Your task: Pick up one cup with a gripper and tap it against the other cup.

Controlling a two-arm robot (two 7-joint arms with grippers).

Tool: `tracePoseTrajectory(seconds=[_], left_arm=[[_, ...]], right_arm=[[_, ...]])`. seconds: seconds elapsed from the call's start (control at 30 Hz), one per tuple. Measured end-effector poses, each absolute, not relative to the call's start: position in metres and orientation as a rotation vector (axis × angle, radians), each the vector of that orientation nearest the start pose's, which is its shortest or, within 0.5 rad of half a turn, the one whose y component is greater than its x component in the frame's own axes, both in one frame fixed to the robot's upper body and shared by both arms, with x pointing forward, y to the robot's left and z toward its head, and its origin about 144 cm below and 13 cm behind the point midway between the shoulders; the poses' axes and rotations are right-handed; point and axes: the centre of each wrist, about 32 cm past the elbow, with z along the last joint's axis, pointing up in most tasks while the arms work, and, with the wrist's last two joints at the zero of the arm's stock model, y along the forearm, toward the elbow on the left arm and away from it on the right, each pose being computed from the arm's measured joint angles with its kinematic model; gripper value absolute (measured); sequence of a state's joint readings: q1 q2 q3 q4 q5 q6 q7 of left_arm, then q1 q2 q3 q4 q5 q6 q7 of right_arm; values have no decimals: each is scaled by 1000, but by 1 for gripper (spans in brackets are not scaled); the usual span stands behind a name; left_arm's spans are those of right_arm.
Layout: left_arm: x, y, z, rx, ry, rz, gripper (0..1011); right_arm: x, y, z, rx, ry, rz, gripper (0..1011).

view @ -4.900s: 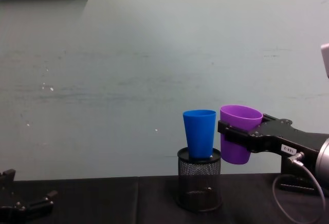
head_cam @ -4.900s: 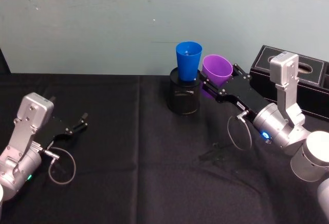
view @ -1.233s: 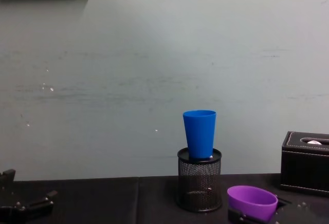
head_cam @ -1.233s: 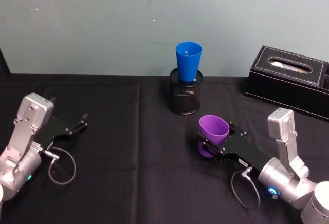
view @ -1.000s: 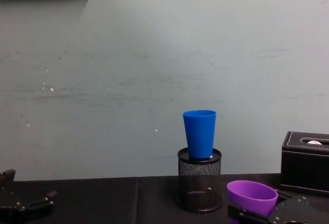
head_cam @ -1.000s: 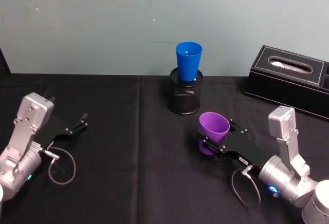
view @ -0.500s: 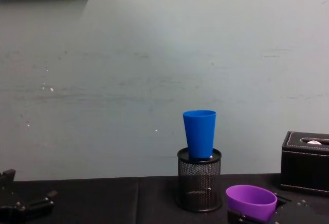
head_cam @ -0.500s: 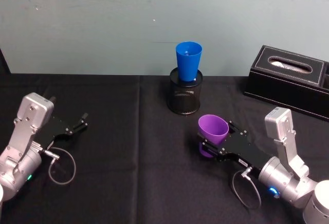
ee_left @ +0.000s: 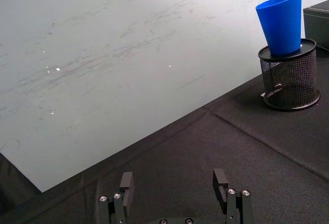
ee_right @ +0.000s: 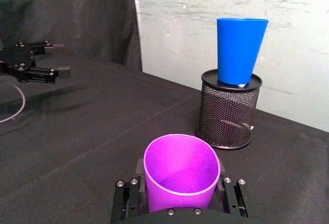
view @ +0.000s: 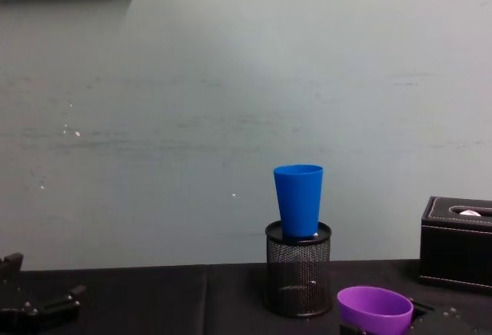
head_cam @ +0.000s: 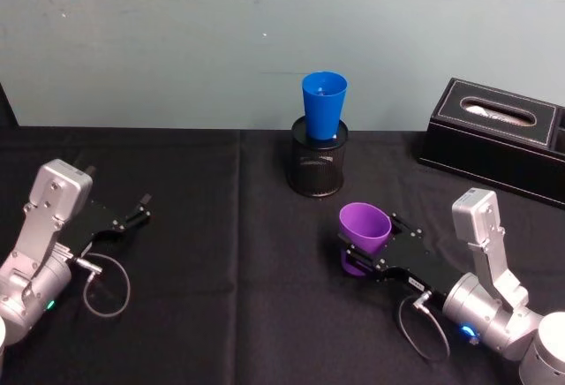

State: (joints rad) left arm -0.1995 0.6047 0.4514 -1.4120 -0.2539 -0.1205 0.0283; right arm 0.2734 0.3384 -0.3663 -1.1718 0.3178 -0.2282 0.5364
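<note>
I've got the right gripper (head_cam: 364, 251) low over the black tablecloth (head_cam: 221, 297), out in front of the robot and right of centre, jaws clamped on either side of the purple cup (head_cam: 364, 228). Cup is upright w/ the open rim up; in the right wrist view the purple cup (ee_right: 181, 171) sits between the two black fingers (ee_right: 128, 201), gripped around its lower body. From the chest cam I see only the rim and upper wall of the purple cup (view: 374, 307) at the bottom edge, so can't tell whether its base touches the cloth. The blue cup (head_cam: 323, 106) stands upright, bottom resting on top of the black wire-mesh pen holder (head_cam: 317, 169) near the back wall; it's well apart from the purple one, farther back and a bit to the left. Chest view shows the blue cup (view: 299, 200) standing on top of the mesh holder (view: 298, 270), w/ the purple rim lower and to the right. Black tissue box (head_cam: 499, 138) sits at the back right. Left gripper (head_cam: 139, 209) rests low on the left side near the cloth, jaws spread apart and holding nothing, per the left wrist view (ee_left: 174, 190).
</note>
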Motion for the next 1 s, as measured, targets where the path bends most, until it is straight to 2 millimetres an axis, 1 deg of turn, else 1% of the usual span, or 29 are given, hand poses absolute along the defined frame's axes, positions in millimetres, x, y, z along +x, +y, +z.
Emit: tracePoseTrajectory(seconds=[1.0], left_arm=[[489,310,1140,304,-285,1248,1011]], right_arm=[[518,-266,1102,-80,-58,-822,739]])
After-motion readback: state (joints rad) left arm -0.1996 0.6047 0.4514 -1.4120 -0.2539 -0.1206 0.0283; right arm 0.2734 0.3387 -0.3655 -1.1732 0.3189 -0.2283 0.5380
